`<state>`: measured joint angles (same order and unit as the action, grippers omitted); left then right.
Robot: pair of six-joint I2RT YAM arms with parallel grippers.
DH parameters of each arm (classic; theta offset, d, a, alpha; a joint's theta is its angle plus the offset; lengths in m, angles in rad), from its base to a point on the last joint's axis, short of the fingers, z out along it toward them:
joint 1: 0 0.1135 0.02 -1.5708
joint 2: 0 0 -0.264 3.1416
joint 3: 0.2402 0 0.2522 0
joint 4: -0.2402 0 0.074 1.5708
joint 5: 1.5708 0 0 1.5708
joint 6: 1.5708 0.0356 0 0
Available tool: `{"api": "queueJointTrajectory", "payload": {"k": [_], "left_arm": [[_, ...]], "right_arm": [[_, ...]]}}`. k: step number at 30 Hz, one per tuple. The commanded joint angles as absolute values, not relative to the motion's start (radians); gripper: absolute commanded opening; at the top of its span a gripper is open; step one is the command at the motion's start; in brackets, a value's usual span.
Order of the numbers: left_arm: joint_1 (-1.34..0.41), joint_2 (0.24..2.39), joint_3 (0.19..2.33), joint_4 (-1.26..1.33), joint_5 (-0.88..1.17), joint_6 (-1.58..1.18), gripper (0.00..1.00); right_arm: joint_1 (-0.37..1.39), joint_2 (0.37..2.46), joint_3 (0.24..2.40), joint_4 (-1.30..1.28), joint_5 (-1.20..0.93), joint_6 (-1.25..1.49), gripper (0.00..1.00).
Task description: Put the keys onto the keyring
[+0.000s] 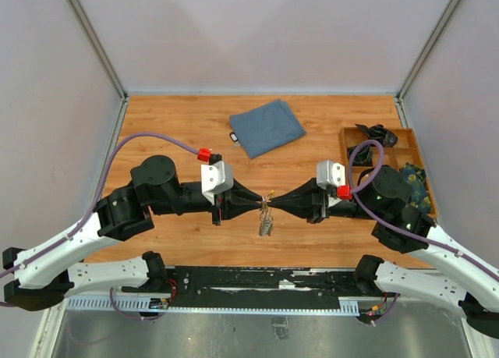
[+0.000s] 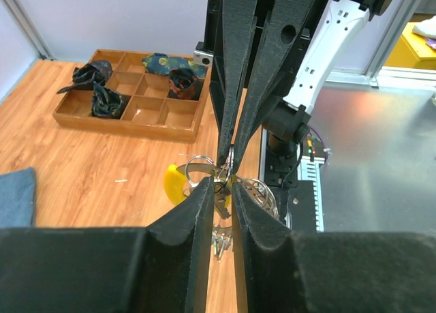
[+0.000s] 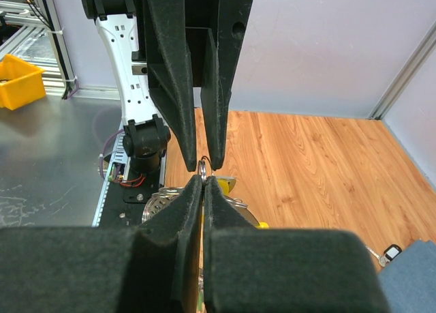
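My two grippers meet tip to tip above the middle of the table. A bunch of keys point(image 1: 266, 224) hangs just below them. My right gripper point(image 3: 203, 179) is shut on a thin metal ring point(image 3: 203, 167) of the bunch. My left gripper point(image 2: 221, 185) is almost shut, with a narrow gap that holds a ring arc and a key. In the left wrist view a yellow key tag point(image 2: 174, 183) hangs to the left, the ridged grey keyring point(image 2: 264, 194) hangs to the right, and small keys point(image 2: 220, 242) dangle below. The keyring also shows in the right wrist view point(image 3: 155, 205).
A folded blue cloth point(image 1: 267, 127) lies at the back centre with a small black and white fob point(image 1: 232, 137) beside it. A wooden compartment tray point(image 1: 344, 149) with dark items stands at the right. The metal base rail point(image 1: 257, 284) runs along the near edge.
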<state>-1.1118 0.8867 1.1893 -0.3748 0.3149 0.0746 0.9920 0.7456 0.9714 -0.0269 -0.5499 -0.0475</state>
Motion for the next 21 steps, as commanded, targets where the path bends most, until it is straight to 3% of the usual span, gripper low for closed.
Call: {"api": "queueJointTrajectory", "payload": {"k": [1, 8, 21], "left_arm": [[-1.122, 0.891, 1.193, -0.343, 0.334, 0.083, 0.18], [-1.124, 0.889, 1.196, -0.348, 0.325, 0.084, 0.01], [-1.123, 0.881, 1.191, -0.349, 0.312, 0.083, 0.01]], "right_arm": [[0.991, 0.735, 0.994, 0.03, -0.562, -0.032, 0.0], [0.991, 0.731, 0.994, 0.036, -0.561, -0.029, 0.0], [0.991, 0.717, 0.972, 0.111, -0.543, 0.013, 0.0]]}}
